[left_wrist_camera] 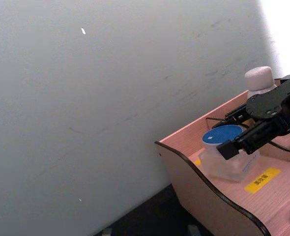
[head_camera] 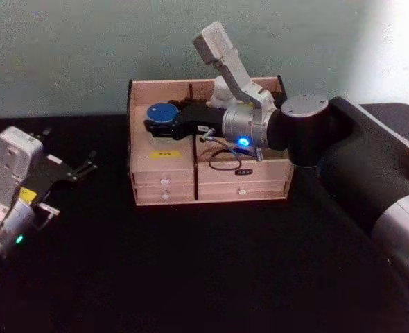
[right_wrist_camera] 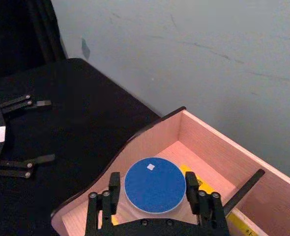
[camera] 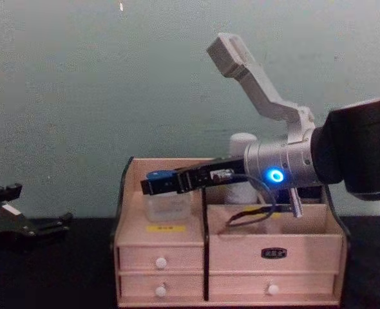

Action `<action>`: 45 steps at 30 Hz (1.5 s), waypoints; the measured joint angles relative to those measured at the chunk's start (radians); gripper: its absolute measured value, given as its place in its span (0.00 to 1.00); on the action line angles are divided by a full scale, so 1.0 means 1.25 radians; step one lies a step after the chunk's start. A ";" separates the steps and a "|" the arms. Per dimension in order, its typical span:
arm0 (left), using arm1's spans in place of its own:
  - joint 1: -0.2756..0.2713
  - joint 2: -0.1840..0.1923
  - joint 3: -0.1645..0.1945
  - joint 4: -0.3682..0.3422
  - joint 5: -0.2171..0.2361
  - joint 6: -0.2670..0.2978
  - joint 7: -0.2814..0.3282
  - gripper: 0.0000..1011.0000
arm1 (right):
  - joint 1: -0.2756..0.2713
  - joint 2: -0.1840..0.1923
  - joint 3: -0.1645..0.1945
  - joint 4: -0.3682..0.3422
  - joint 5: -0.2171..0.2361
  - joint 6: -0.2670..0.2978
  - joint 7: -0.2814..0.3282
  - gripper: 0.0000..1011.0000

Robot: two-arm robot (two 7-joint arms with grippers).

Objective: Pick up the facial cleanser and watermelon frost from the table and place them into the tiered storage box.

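Note:
The tiered storage box (head_camera: 211, 187) stands at the table's back centre. The watermelon frost (head_camera: 163, 112), a clear jar with a blue lid (right_wrist_camera: 155, 184), rests on the floor of the box's upper left compartment. My right gripper (head_camera: 154, 118) reaches over the box from the right, its black fingers (right_wrist_camera: 193, 189) open on both sides of the lid. The facial cleanser (left_wrist_camera: 259, 78), a white bottle, stands upright in the back right compartment (camera: 241, 145), partly hidden behind my right arm. My left gripper (head_camera: 86, 166) hovers open to the left of the box, holding nothing.
The box sits on a black tabletop (head_camera: 211, 277) close to a pale wall (head_camera: 86, 48). Two rows of drawers with white knobs (camera: 159, 262) face me. A black cable (camera: 251, 215) hangs from my right wrist over the box's right compartment.

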 joint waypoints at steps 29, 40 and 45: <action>0.000 0.000 0.000 0.000 0.000 0.000 0.000 0.99 | -0.065 0.051 0.045 -0.173 0.038 0.006 -0.010 0.99; 0.000 0.000 0.000 0.000 0.000 0.000 0.000 0.99 | -0.147 0.122 0.125 -0.320 0.065 -0.016 -0.124 0.99; 0.000 0.000 0.000 0.000 0.000 0.000 0.000 0.99 | -0.190 0.154 0.167 -0.367 0.068 -0.023 -0.168 0.99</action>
